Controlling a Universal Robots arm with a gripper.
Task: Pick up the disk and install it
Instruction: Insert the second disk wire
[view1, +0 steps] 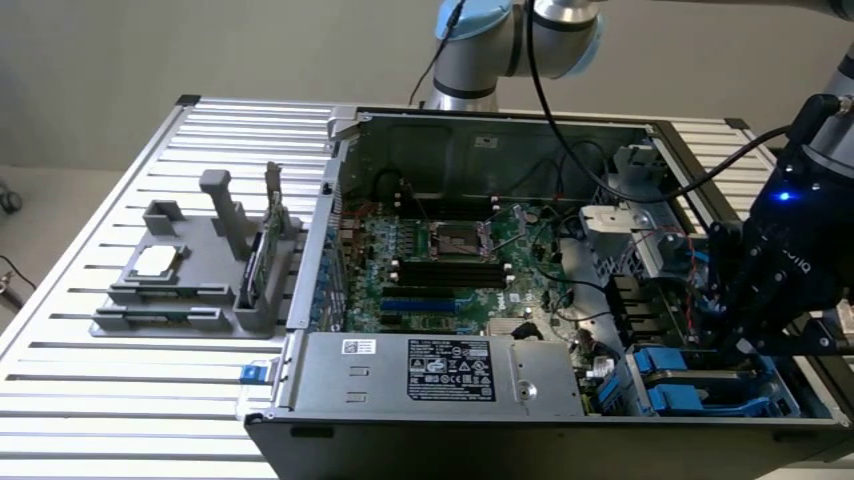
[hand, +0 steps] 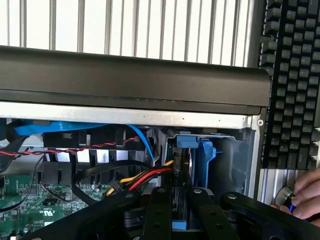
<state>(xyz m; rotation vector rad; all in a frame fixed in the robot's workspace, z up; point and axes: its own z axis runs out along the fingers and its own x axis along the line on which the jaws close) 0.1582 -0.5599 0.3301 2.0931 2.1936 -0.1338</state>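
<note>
End effector (hand: 181, 200) down in drive bay, nearly closed, gripping flat silver-grey disk in blue plastic carrier (hand: 192, 165); red-yellow cables (hand: 145, 177) just beside.

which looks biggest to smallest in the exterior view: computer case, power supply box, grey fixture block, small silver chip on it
1. computer case
2. power supply box
3. grey fixture block, close to the power supply box in apparent size, so that order is unsure
4. small silver chip
</note>
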